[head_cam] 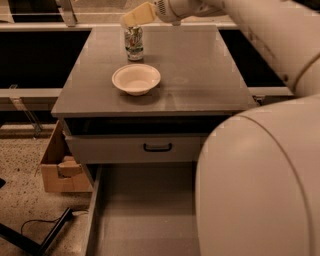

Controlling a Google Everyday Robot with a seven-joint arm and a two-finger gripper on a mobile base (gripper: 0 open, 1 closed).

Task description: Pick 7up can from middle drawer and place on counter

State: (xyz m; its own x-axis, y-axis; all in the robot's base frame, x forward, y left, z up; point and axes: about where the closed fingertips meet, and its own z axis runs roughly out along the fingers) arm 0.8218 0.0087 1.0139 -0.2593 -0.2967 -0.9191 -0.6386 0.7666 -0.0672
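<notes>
- The gripper sits at the top of the frame, left of centre, at the end of a white arm that reaches in from the upper right.
- How far the gripper is open cannot be told from this view. Its cream tip hangs just above the 7up can, and whether the two touch cannot be told either.
- The 7up can stands upright on the counter, near its far edge and towards its left side, in the upper left-centre of the frame.
- A cream bowl rests on the counter just in front of the can, closer to the camera and apart from it.
- Below the counter's front edge is a closed drawer front with a black handle.
- Under that, the middle drawer is pulled out towards the bottom of the frame, its flat grey floor showing.
- The robot's large white body fills the lower right and hides the drawer's right side.
- An open cardboard box stands on the speckled floor at the left, beside the cabinet.
</notes>
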